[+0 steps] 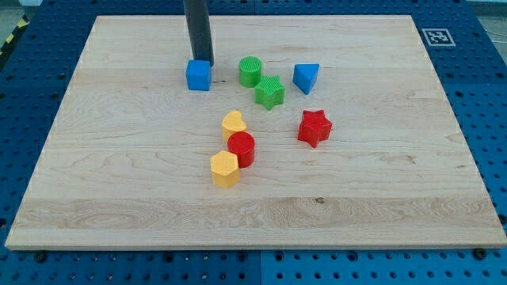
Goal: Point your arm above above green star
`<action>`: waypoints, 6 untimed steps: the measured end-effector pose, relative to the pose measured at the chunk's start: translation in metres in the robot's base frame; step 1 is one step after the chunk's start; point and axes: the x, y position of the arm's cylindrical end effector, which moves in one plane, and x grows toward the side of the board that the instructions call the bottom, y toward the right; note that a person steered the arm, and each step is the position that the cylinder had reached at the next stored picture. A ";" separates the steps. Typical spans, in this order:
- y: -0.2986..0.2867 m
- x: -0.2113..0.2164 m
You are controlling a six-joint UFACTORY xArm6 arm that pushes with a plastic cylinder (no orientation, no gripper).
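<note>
The green star (270,92) lies on the wooden board (119,174) a little above the middle. A green cylinder (250,71) sits just to its upper left, close to it or touching. My tip (201,61) is the lower end of a dark rod coming down from the view's top. It stands right at the top edge of a blue cube (198,76). The tip is well to the left of the green star and slightly higher in the view.
A blue triangle (306,77) lies right of the green star. A red star (314,127) sits lower right. A yellow heart (233,123), a red cylinder (242,148) and a yellow hexagon (225,168) cluster below the middle.
</note>
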 end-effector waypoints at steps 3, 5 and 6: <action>-0.002 -0.010; 0.019 -0.038; 0.028 -0.042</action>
